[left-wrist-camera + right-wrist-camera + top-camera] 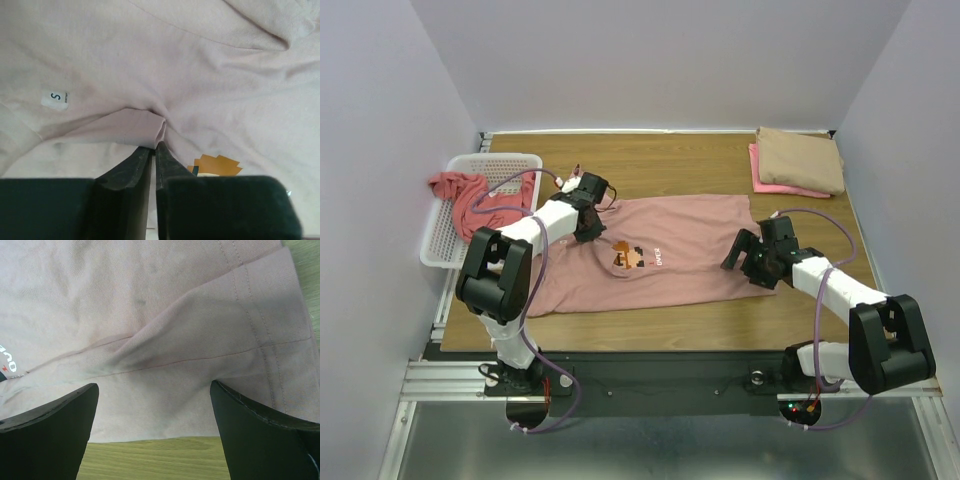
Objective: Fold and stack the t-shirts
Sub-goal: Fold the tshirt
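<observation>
A dusty-pink t-shirt point(670, 250) with a small pixel graphic lies spread flat on the wooden table point(650, 165). My left gripper point(590, 225) is at its collar end, shut on a pinched fold of the pink cloth point(150, 125) near the size tag point(55, 99). My right gripper point(748, 258) is open over the shirt's hem corner point(200, 340), both its fingertips over the cloth, inside the edge. A coral-red t-shirt point(470, 195) hangs out of the basket. A folded tan t-shirt point(802, 158) lies on a folded bright pink one point(770, 182) at the back right.
A white mesh basket point(450, 225) stands at the table's left edge. Grey walls close in the back and sides. The bare wood point(160, 460) shows just past the shirt's hem in the right wrist view.
</observation>
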Controlling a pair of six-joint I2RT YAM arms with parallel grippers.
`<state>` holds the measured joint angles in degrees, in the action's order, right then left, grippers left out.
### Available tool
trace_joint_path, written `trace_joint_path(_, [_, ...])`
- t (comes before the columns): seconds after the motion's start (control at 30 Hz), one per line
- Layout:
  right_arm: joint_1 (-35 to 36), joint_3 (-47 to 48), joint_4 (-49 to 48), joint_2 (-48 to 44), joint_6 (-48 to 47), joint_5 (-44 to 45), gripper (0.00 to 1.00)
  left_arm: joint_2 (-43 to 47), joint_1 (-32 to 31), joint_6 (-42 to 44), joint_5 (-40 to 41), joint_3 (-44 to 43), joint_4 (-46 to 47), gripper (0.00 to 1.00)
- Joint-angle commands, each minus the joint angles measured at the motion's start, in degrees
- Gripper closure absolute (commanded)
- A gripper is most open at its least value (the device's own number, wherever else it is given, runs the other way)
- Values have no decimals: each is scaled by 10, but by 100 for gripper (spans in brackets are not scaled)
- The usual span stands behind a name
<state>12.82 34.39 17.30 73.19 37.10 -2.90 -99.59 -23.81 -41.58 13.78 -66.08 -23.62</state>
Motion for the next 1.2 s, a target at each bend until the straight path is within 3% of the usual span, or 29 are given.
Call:
trace_joint_path(0.0, [1,-28,5,25,-5,25,0,4,10,-4,24,-32,-20,99])
trace_joint_path(0.27, [1,-27,5,31,-6,40,0,-18,24,-4,36,-34,-19,100])
trace_joint_path(0.9, [1,-32,6,28,-5,51,0,-80,32,32,-18,-91,17,100])
trace_joint_path(1.0, [1,-32,7,27,-6,50,0,-91,33,27,-15,-105,-3,85])
trace_joint_path(1.07, [1,-31,8,24,-7,48,0,-89,32,26,-14,-109,-11,68])
trace_joint_path(1.17, [1,-26,11,13,-11,47,0,-58,32,26,-14,-99,-17,56])
